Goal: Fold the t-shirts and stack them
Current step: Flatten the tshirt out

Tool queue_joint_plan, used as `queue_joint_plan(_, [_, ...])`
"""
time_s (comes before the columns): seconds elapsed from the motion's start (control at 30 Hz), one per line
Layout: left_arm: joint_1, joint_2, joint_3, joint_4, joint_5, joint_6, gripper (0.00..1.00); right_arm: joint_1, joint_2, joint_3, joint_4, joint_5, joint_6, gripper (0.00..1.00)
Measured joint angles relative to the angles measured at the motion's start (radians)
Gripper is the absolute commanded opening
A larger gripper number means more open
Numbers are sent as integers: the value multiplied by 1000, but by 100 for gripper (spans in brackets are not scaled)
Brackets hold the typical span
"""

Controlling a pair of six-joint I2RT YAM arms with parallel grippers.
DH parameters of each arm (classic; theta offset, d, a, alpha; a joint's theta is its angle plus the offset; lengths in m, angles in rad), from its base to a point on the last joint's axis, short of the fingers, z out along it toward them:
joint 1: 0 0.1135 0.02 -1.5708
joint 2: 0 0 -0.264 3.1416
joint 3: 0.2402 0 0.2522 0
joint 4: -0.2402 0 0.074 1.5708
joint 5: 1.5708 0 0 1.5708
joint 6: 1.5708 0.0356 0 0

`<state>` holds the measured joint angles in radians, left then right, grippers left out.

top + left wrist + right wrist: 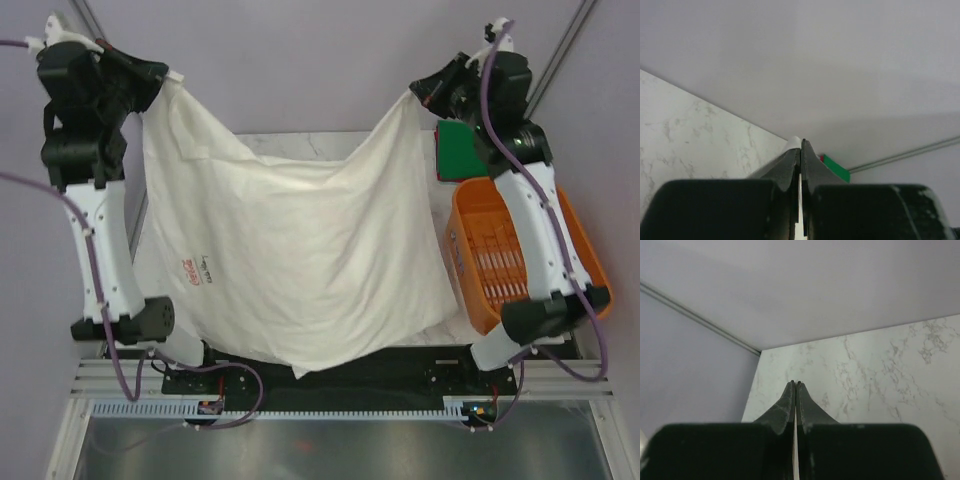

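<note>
hanging t-shirt (pixel 290 250): between left tool (pixel 172 78) and right tool (pixel 415 92), over table (pixel 290 145) | folded t-shirt (pixel 458 150): behind basket (pixel 463 262), right

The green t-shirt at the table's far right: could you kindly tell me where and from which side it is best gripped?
Probably its left edge, coming down from the middle of the table. The green t-shirt lies flat, folded square, so pinching one edge should take all layers. The orange basket crowds its near side and the right arm hides its right side.
</note>
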<state>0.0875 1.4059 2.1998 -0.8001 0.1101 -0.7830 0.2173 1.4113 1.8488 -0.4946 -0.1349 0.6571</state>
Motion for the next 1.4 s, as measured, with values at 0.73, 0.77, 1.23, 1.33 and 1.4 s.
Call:
queue_joint_plan(0.73, [8,-173,-77,381,-36,77,2,-29,35,52,300,175,-134,0])
queue_joint_plan(0.77, [7,-225,-149,397,-35,78,2,-28,10,8,302,177,-135,0])
queue_joint_plan(1.23, [-18,-723,-1321,187,-77,62,2,-23,-260,-945,246,128,-146,0])
queue_joint_plan(1.33, [-18,-788,-1381,123,-113,48,2,-21,-292,-1056,211,111,-158,0])
queue_joint_plan(1.4, [-18,-811,-1409,90,-146,39,2,-16,-307,-1107,188,104,-161,0])
